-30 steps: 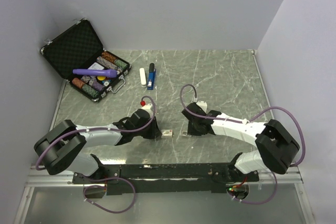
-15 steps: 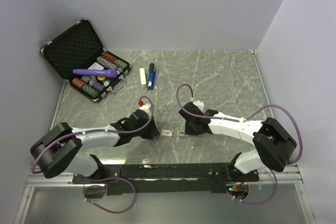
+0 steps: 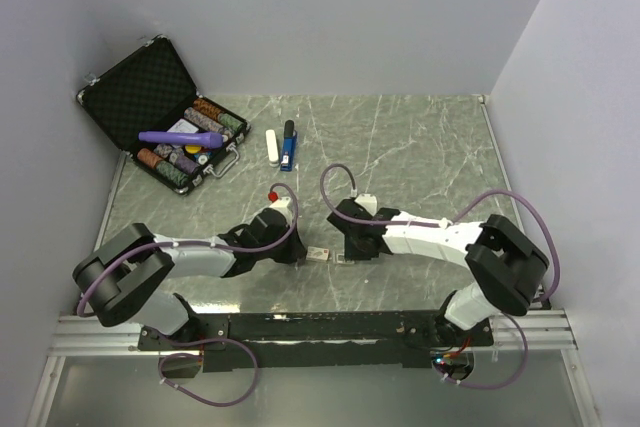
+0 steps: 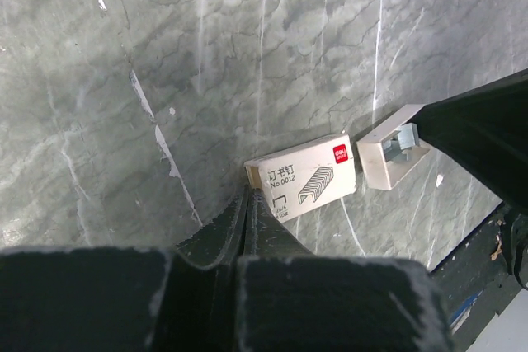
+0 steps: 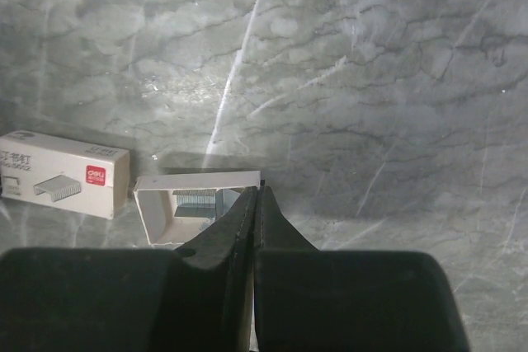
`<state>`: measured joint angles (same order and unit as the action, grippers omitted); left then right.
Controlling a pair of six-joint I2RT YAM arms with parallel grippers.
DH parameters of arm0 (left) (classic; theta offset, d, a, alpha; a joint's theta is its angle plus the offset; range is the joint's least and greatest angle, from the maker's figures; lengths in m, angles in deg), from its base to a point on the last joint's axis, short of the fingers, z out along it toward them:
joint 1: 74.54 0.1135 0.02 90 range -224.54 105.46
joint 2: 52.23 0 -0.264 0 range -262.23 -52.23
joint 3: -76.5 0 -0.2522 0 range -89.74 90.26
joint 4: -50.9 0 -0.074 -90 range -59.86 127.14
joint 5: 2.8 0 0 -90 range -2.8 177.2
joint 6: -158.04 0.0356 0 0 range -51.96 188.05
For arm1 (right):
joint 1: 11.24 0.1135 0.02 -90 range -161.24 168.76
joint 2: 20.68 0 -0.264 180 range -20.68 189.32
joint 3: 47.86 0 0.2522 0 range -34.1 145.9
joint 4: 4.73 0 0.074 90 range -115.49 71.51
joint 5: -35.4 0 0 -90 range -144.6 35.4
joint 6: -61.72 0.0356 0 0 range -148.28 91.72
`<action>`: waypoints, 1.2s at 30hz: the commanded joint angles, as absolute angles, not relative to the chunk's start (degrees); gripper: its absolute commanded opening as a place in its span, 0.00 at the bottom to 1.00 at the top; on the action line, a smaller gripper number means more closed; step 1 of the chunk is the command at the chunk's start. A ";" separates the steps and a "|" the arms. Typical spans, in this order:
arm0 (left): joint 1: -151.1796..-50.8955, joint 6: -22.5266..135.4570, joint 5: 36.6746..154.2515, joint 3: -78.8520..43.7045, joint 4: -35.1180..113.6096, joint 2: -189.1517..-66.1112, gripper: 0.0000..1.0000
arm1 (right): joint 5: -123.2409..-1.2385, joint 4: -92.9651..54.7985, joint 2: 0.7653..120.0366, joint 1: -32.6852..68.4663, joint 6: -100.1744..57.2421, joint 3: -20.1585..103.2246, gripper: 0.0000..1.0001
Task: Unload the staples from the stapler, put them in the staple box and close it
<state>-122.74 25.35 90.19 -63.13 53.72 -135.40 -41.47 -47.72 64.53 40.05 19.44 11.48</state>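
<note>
1. The stapler (image 3: 288, 145), blue with a black top, lies flat at the far side of the bench (image 3: 420, 147). It is just beside a white bar (image 3: 271, 147) and near an open black case (image 3: 150, 107) that holds a purple tube (image 3: 180, 137).
2. Both arms are low at the near side of the bench, well apart from the stapler, which nothing touches.
3. The left pincer (image 4: 248, 199) is clenched on nothing, its tips against the corner of a small staple box (image 4: 301, 183).
4. The right pincer (image 5: 257, 195) is also pressed closed, its tips at the end of the box's open tray (image 5: 194, 204). Whether they nip the tray's wall cannot be made out.
5. The tray holds a strip of staples and sits just beside the box, between the two pincers.
</note>
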 commanded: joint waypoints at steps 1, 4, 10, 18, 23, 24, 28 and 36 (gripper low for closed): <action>-123.05 26.47 90.01 -63.20 53.05 -136.60 0.01 | -38.34 -50.74 65.63 41.06 21.02 14.76 0.00; -123.05 26.74 90.10 -63.20 52.79 -136.25 0.01 | -37.99 -51.18 65.98 41.50 21.03 15.29 0.00; -123.23 25.86 90.37 -64.08 53.31 -135.20 0.01 | -38.43 -51.27 67.12 42.11 21.29 16.35 0.00; -123.93 24.80 90.28 -65.22 53.75 -133.79 0.01 | -37.99 -52.24 68.97 43.17 21.55 17.49 0.00; -124.46 24.45 90.28 -65.40 53.67 -132.91 0.01 | -36.76 -53.73 70.20 43.69 21.73 18.98 0.00; -124.55 24.45 90.28 -65.40 53.58 -132.82 0.01 | -36.41 -54.08 70.46 43.70 21.82 19.16 0.00; -124.99 24.28 90.10 -65.40 53.58 -132.65 0.01 | -35.70 -54.79 71.69 43.96 21.91 20.12 0.00; -125.34 24.45 89.66 -65.49 53.58 -132.38 0.01 | -33.51 -57.07 73.45 44.40 21.73 22.23 0.00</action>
<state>-124.78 24.87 90.29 -64.90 54.38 -133.68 -36.45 -54.34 72.62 43.85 21.10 19.59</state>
